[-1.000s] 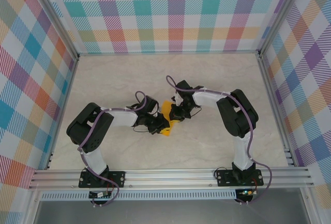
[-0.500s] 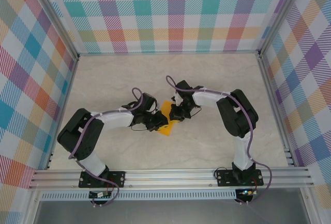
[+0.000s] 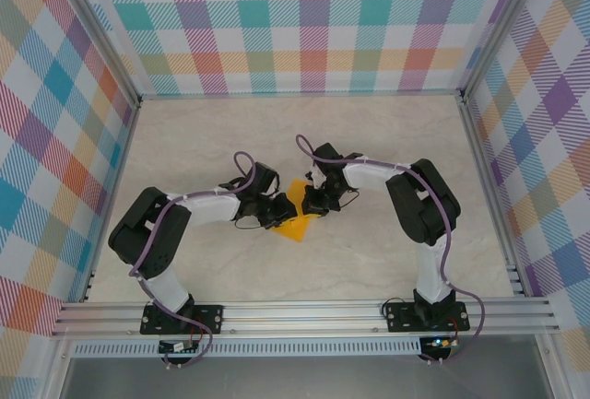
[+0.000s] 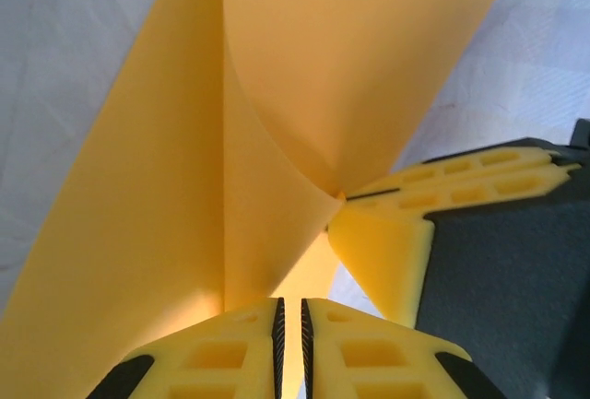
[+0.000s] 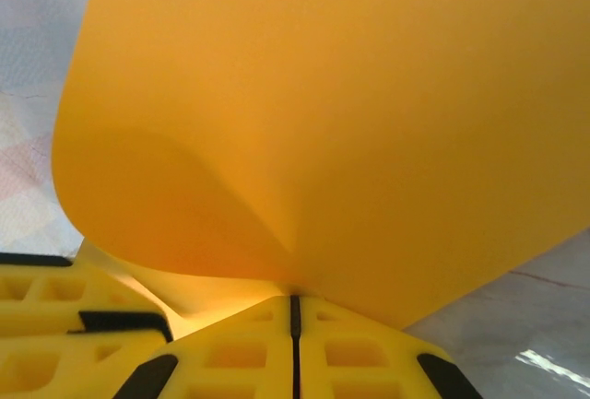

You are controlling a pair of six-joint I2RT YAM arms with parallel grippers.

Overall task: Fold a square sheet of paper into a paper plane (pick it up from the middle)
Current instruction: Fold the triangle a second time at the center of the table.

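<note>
Fold: sheet (image 4: 277,95) bowed at one pinch.
Left gripper (image 4: 290,311) is part open and right gripper (image 5: 295,305) clamps it; align edges, probably corner-to-corner, before flattening.

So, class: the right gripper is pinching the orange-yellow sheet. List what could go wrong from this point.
1. The right gripper pinches the square sheet of paper, the left gripper close by and part open; pulling could tear it.
2. The paper curls in a soft bend, not a crease, so a fold may land crooked.
3. The pinch is small, so it might slip free.
</note>
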